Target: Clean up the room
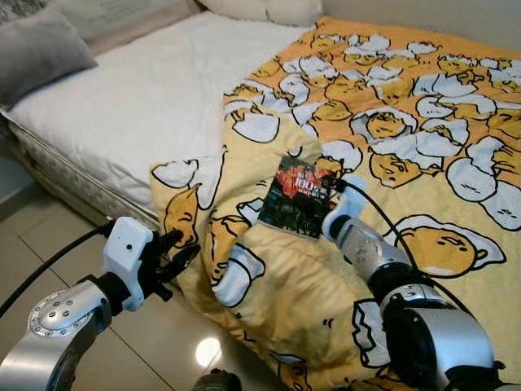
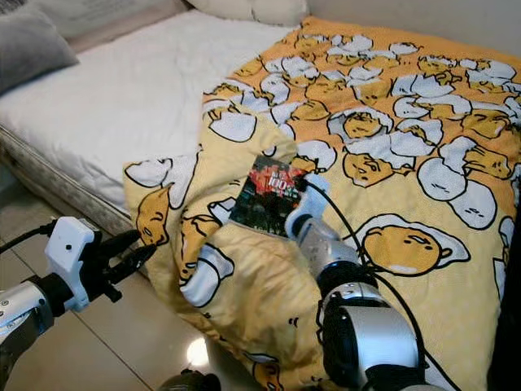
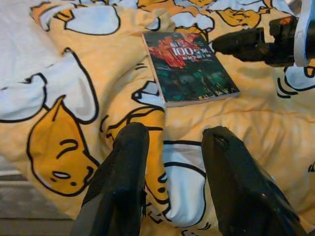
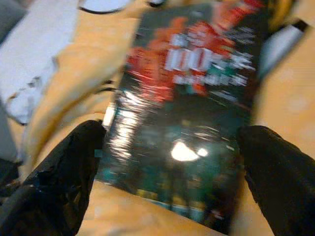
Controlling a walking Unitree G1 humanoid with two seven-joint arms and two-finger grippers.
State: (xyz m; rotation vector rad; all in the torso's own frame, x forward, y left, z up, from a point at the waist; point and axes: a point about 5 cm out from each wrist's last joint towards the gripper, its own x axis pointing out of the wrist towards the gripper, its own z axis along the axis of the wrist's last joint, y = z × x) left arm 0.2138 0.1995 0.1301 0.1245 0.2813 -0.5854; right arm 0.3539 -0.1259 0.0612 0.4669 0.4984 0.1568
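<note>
A dark paperback book (image 1: 297, 195) with red art and "100" on its cover lies flat on the yellow egg-print blanket (image 1: 391, 122) near the bed's edge. My right gripper (image 4: 170, 135) is open. It hovers low over the book, its black fingers (image 4: 74, 167) spread to either side of the cover, and I cannot tell if they touch it. My left gripper (image 1: 183, 248) is open and holds nothing. It hangs beside the drooping blanket edge, off the bed, pointing toward the book (image 3: 189, 66).
The bare white mattress (image 1: 155, 98) lies to the left, with a grey pillow (image 1: 37, 49) at its far corner. The blanket hangs down over the bed's side above the tiled floor (image 1: 163, 342). A black cable (image 1: 391, 228) runs along my right arm.
</note>
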